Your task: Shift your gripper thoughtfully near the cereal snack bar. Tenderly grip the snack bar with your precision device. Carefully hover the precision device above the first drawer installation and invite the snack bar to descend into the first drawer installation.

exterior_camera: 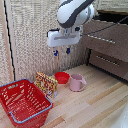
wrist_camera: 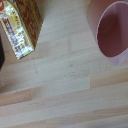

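My gripper [exterior_camera: 62, 51] hangs high above the wooden table with its two blue-tipped fingers apart and nothing between them. The cereal snack bar [exterior_camera: 46, 83], a yellow-orange packet with red print, stands tilted beside the red basket, below the gripper and towards the exterior view's left. It also shows in the wrist view [wrist_camera: 20, 25], where no fingers are seen. The first drawer [exterior_camera: 107, 35], taller and brown with a thin silver bar handle, sits at the exterior view's upper right, pulled out with a dark inside.
A red wire basket [exterior_camera: 22, 102] stands at the exterior view's lower left. A red bowl [exterior_camera: 62, 77] and a pink cup [exterior_camera: 76, 82] [wrist_camera: 112, 30] sit just beside the snack bar. A shorter drawer front [exterior_camera: 110, 62] is below the first drawer.
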